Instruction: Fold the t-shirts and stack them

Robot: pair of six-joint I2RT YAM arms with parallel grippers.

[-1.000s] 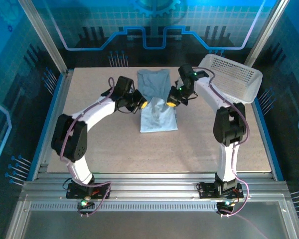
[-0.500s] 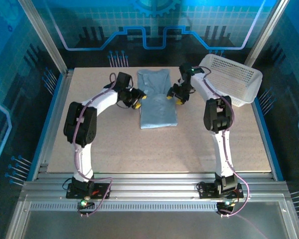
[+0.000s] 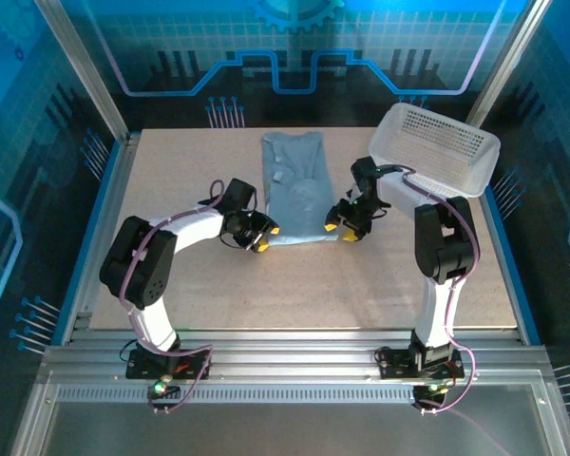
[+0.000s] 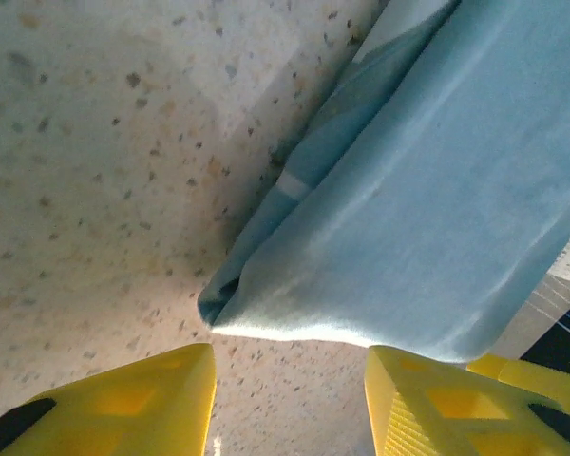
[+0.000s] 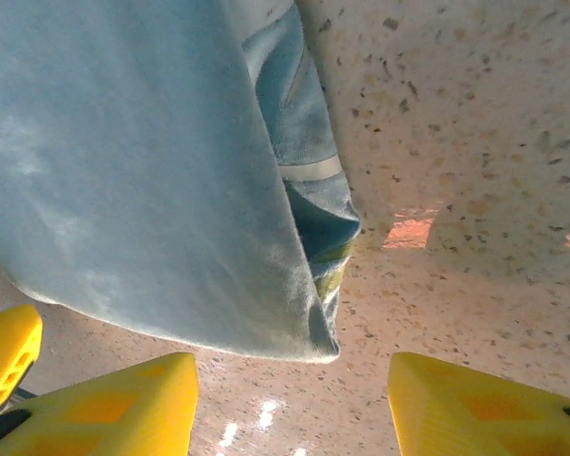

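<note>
Left jaws: parted and empty, yellow fingers (image 4: pixel 123 399) over bare table at the shirt's 7 o'clock corner.
Right jaws: parted and empty, at its 5 o'clock corner.
T-shirt: pale grey-blue soft folded t-shirt (image 3: pixel 297 190), a flat strip from mid-table toward 12 o'clock.
Basket: white plastic lattice basket (image 3: pixel 437 152), at the 2 o'clock corner of the table.
Table: speckled beige table (image 3: pixel 218 285).

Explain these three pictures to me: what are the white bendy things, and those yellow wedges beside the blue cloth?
The white things are two robot arms bolted at the near edge of the table. One picture looks down from above; the other two come from a camera on each wrist, so the yellow wedges are that arm's own fingers. On the table lies a pale blue t-shirt, folded into a long strip, with a white lattice basket at the far right corner. The left pincer and right pincer sit at the strip's near corners, both open, holding nothing.
</note>
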